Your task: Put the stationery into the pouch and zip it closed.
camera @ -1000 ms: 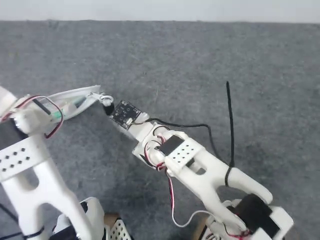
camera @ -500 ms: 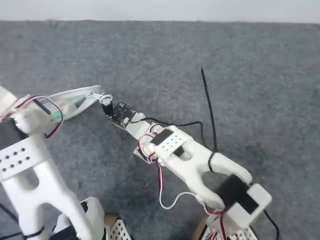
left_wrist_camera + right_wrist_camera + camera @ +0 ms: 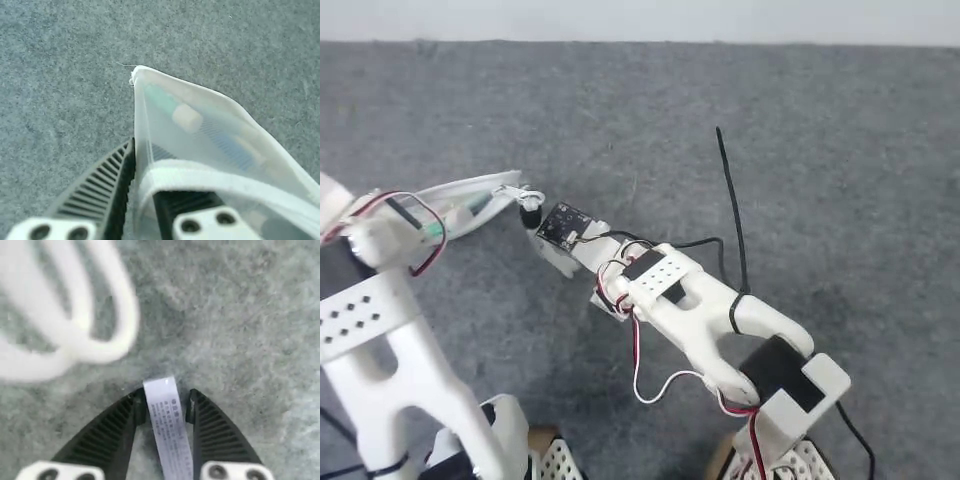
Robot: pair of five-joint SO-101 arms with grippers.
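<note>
The translucent white pouch (image 3: 470, 203) is held up over the left of the grey mat, and my left gripper (image 3: 420, 225) is shut on its near end. In the left wrist view the pouch (image 3: 210, 135) is pinched in the left gripper (image 3: 145, 170). Through its wall show a green pen (image 3: 162, 100), a white cap (image 3: 187, 118) and a blue pen (image 3: 230, 145). My right gripper (image 3: 532, 212) sits at the pouch's zip end. In its wrist view the right gripper (image 3: 167, 395) is part open around a white tag (image 3: 167, 425), next to a blurred white cord loop (image 3: 80, 352).
A thin black cable (image 3: 735, 220) stands up from the right arm over the middle of the grey mat (image 3: 820, 150). The mat's far edge (image 3: 640, 42) meets a pale wall. Both arm bases stand along the near edge.
The right arm's elbow and base link have swung left, and the black cable has moved left with them. Its gripper stays at the zip end. The left arm and pouch have not moved.
</note>
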